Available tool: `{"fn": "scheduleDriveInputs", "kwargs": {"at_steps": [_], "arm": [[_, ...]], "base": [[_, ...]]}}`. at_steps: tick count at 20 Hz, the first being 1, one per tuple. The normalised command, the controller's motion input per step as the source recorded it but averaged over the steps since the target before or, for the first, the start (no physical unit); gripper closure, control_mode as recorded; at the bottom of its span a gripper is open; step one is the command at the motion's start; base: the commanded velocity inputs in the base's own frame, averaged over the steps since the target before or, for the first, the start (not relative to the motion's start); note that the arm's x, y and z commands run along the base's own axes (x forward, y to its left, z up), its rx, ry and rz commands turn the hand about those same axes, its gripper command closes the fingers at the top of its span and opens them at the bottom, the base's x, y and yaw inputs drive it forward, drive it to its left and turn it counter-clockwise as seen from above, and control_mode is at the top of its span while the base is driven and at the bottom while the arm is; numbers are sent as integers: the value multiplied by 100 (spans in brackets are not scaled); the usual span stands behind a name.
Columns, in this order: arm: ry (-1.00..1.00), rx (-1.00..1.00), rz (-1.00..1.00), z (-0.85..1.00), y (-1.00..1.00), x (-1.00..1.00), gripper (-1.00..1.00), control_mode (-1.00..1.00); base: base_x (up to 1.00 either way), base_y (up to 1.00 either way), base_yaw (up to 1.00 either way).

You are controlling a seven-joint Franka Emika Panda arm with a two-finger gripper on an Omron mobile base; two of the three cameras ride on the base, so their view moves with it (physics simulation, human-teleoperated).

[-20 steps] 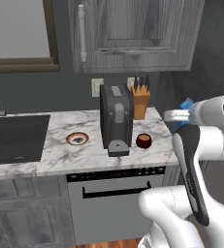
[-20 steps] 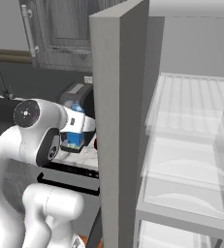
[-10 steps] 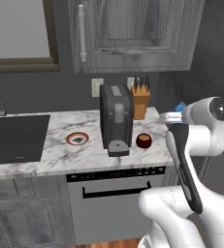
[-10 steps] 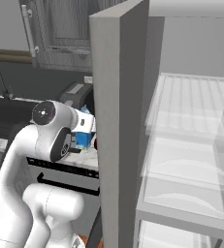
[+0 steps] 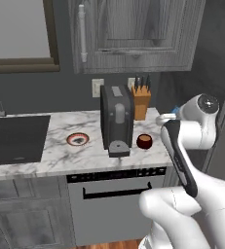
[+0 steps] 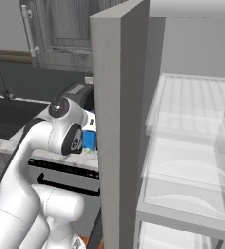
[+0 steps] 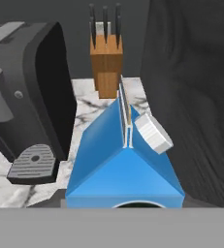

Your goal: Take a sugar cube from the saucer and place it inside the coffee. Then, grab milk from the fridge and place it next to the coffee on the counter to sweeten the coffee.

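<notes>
Left base view: arm is hanging over the counter's (image 5: 60, 160) right end, coffee (image 5: 144, 141) sitting beside the coffee machine (image 5: 117, 121); a low swing risks knocking it. Hand view: gripper is pinching the milk (image 7: 125, 164), carried above the counter; a skewed release risks tipping it.

Rendered home kitchen | marble bench (image 5: 60, 160) with black sink (image 5: 14, 138) | grey wood cabinets (image 5: 133, 34) | coffee machine (image 5: 116, 119), knife block (image 5: 141, 101) | dishwasher front (image 5: 116, 204) | open fridge (image 6: 192, 160), glass shelves
</notes>
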Motion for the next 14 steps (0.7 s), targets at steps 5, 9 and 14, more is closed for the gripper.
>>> {"fn": "scheduleDriveInputs", "kwargs": {"at_steps": [5, 9, 14], "arm": [[6, 0, 0, -31, -22, 34, 100, -100], [1, 0, 0, -31, -27, 35, 100, -100], [0, 0, 0, -23, -6, 43, 100, -100]], "base": [[0, 0, 0], [0, 0, 0], [0, 0, 0]]}}
